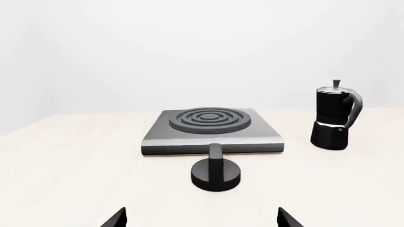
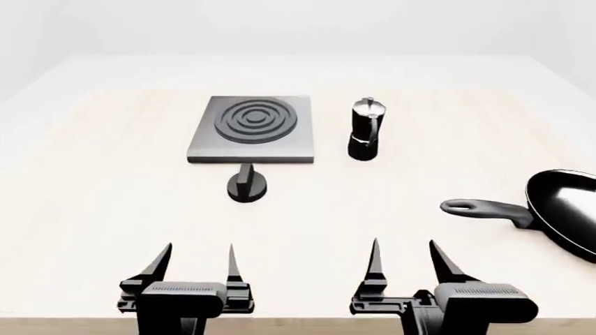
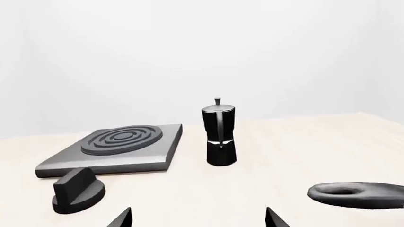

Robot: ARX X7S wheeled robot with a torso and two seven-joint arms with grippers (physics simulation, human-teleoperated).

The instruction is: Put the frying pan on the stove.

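The frying pan lies on the table at the far right, cut by the head view's edge, its long grey handle pointing left. The handle's looped end shows in the right wrist view. The stove sits at the middle back, also in the left wrist view and the right wrist view. My left gripper and right gripper hover open and empty near the table's front edge. The right gripper is in front and to the left of the pan handle.
A black round knob lies just in front of the stove. A black-and-silver moka pot stands right of the stove. The pale wooden table stretches wide, with its front edge just under my grippers.
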